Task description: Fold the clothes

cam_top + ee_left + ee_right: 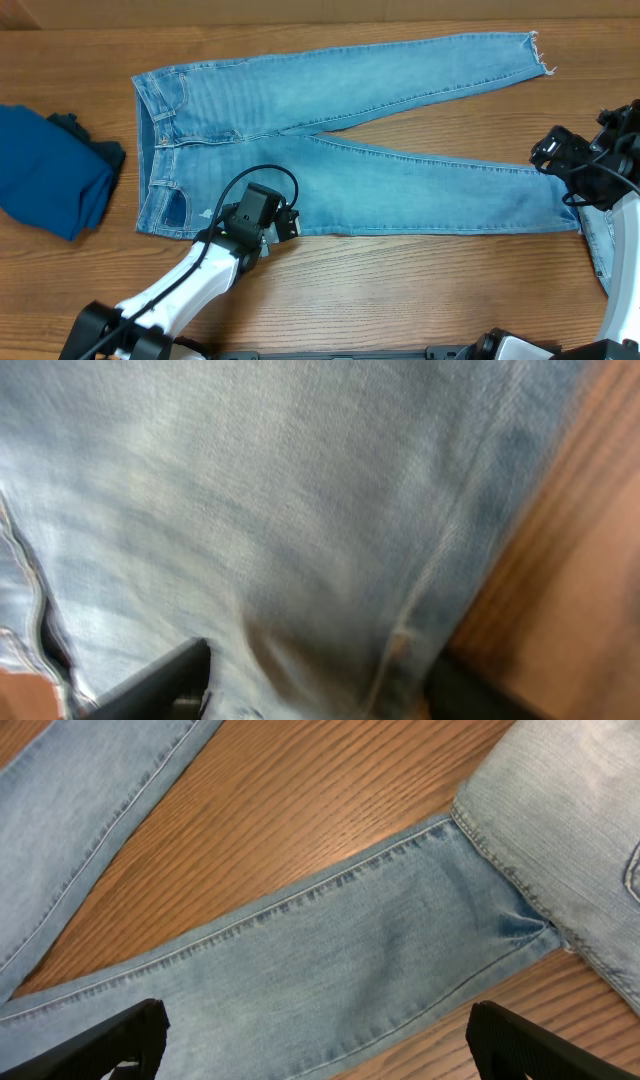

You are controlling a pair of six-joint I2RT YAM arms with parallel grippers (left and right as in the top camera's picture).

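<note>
Light blue jeans [330,150] lie flat on the wooden table, waistband at the left and both legs spread to the right. My left gripper [283,225] is open and low over the near edge of the thigh. In the left wrist view its fingers [320,695] straddle the side seam of the denim [260,510]. My right gripper [556,152] is open above the hem end of the near leg. In the right wrist view its fingers [330,1045] are spread wide over that leg [300,960] and hold nothing.
A dark blue cloth [50,170] lies bunched at the left edge. A second pale denim piece [600,240] lies at the right edge and meets the near leg's hem in the right wrist view [570,810]. The far leg [80,820] shows at upper left.
</note>
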